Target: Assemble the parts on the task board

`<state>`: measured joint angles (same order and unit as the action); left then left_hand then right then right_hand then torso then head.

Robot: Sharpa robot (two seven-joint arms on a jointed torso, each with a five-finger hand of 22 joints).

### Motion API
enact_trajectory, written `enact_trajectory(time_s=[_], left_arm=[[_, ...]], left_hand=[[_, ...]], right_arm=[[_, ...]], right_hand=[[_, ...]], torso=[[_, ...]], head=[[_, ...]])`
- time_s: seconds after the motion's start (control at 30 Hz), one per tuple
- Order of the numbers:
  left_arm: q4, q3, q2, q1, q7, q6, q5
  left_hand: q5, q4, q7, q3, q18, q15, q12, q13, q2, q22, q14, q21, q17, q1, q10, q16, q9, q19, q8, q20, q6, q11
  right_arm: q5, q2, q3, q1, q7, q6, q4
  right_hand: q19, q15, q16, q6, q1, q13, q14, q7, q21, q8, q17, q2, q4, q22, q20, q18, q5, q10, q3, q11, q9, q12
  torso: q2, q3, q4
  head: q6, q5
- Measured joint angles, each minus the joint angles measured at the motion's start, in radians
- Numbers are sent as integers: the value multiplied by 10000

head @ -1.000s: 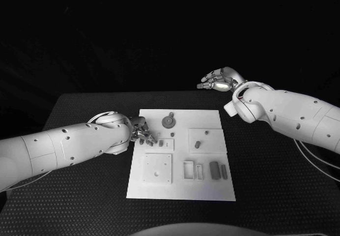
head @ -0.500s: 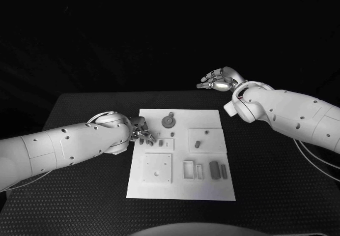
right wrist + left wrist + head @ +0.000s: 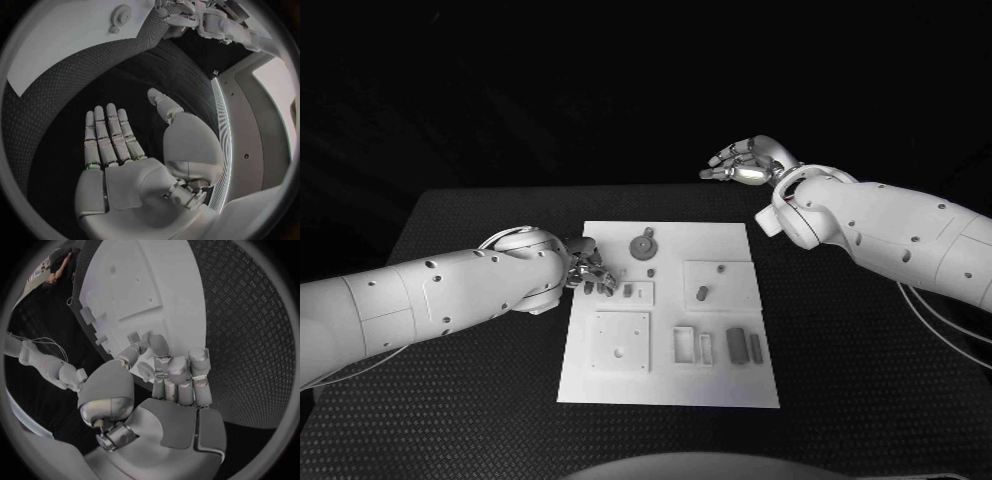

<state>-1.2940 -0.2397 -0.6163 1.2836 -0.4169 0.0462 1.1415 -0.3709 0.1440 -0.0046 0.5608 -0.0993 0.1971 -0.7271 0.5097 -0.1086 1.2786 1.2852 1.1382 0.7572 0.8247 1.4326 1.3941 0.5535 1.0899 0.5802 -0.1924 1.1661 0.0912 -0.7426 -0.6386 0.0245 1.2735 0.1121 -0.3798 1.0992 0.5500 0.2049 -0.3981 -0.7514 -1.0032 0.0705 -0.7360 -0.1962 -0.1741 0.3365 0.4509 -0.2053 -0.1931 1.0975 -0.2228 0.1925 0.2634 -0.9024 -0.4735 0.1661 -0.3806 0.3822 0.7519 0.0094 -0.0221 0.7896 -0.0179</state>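
Fingers (image 3: 178,372) of your left hand (image 3: 584,271) curl down over the left edge of the white board (image 3: 669,385) in the middle of the tabletop (image 3: 473,210), tips touching or just above a small grey part (image 3: 136,336) there; whether they pinch it or only rest on it you cannot tell, since the fingertips cover the contact. Your right hand (image 3: 750,162) is raised beyond the far edge of the tabletop, well apart from the board, part open, fingers loosely curved and side by side, holding nothing. Judge the parts as light, rigid moulded pieces with smooth faces: they should not bend, but they could slip or tip under a careless squeeze, so take each one across its two narrow sides, low on the body. The part under your left hand looks like a short block, though its heading is hidden. The slim bars (image 3: 744,347) near the board's front right lie flat with their long axes running from the near edge toward the far edge, beside an open rectangular slot (image 3: 682,345) lined up the same way.
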Motion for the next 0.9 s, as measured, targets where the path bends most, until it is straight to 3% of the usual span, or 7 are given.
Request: enact_trajectory(time_s=[0.43,0.9], left_arm=[[19,4,-5,1,0,-19,-59],[12,5,0,5,-10,-23,-61]], left_hand=[[23,514,0,126,-103,-30,0,-23,119,10,-4,0,-11,122,0,0,-5,-2,1,2,-1,0],[78,628,1,49,-74,-65,-39,-51,90,8,-4,0,-20,257,0,0,-10,-17,1,18,-2,0]], right_arm=[[1,-1,0,0,-1,3,0],[2,2,0,-1,-1,5,2]], right_hand=[[0,0,0,0,0,0,0,0,0,0,1,0,0,9,0,0,0,0,0,0,8,0],[0,0,0,36,58,1,0,36,39,0,-8,25,29,25,0,0,39,0,29,0,8,0]], torso=[[0,1,1],[1,-2,1]], head=[[5,-6],[5,-6]])
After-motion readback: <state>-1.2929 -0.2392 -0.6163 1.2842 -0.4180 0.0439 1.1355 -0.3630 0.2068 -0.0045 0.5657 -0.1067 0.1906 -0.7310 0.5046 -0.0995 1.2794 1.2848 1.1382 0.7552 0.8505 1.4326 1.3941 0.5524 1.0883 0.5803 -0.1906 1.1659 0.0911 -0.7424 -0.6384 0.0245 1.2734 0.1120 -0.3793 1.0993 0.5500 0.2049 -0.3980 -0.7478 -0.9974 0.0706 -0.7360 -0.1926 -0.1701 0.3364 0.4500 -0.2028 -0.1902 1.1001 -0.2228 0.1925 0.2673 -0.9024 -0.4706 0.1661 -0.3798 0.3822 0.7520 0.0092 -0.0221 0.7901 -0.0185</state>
